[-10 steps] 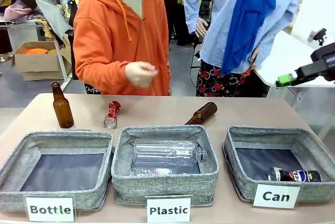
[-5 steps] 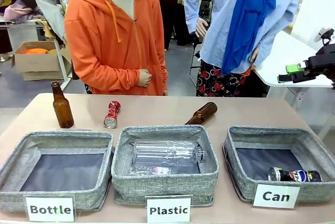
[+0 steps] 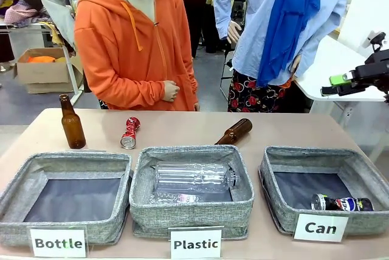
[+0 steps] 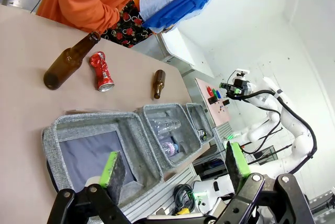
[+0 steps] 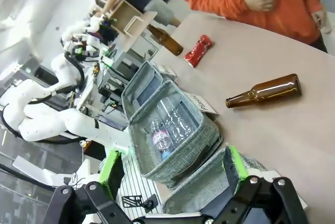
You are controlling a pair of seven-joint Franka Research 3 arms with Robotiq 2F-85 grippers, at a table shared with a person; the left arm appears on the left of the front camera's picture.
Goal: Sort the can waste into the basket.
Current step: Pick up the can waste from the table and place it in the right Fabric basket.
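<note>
Dark-blue can sits in the basket at lower right, red can lies unsorted upper left; left gripper and right gripper gape empty.

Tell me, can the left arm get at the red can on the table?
Probably yes. The red can lies in the open on the bare table, nothing over it, and the left gripper is open and empty.
</note>
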